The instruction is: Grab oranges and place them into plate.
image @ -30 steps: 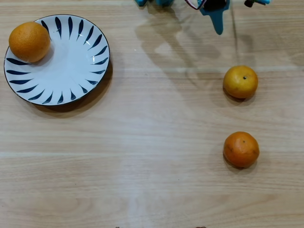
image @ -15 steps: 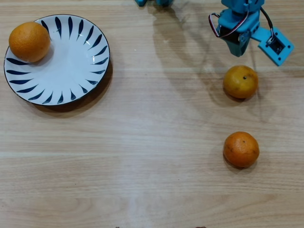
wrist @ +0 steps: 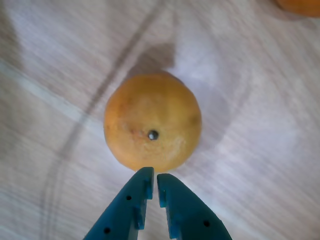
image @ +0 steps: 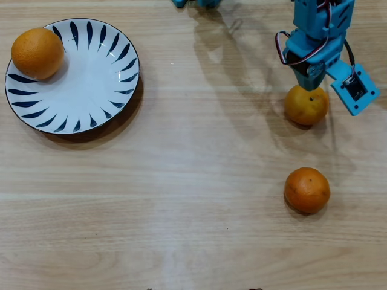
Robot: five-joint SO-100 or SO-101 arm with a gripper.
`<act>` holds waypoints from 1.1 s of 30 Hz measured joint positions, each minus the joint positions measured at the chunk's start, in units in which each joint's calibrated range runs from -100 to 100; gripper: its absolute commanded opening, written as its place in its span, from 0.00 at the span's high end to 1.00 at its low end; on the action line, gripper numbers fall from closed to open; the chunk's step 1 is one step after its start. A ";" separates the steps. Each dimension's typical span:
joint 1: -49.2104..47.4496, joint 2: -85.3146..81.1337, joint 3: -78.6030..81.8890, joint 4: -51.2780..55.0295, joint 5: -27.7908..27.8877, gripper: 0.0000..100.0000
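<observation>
— Over by the table's right edge, near the far side, what is the gripper [wrist: 154, 182] doing?
— Its two blue fingers are pressed nearly together, holding nothing, tips just beside the yellow-orange fruit [wrist: 152, 128] with the dark stem dot, which sits on the wooden table [image: 199, 181].
— And beyond that?
— A deeper orange one [image: 307, 190] lies nearer the front along the same edge. The largest orange [image: 37, 52] already rests on the plate [image: 103, 78] at the far left corner, against its rim.
— What could go wrong?
— I'd judge that descending with the fingers this narrow would poke the round fruit and roll it away. They must spread first.
</observation>
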 measured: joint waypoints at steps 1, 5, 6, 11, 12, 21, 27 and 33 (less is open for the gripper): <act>0.00 0.00 0.00 0.00 -0.94 0.95; -0.42 0.00 -0.09 0.26 -4.43 0.70; -0.68 0.00 -0.09 0.26 -4.69 0.65; -3.55 0.00 -0.09 0.26 -6.00 0.65; -3.80 0.00 -0.09 0.26 -6.47 0.64; -5.91 0.00 0.00 -1.38 -10.33 0.60; -5.91 0.08 9.21 -12.83 -10.49 0.60; -6.59 0.08 15.67 -16.71 -12.47 0.60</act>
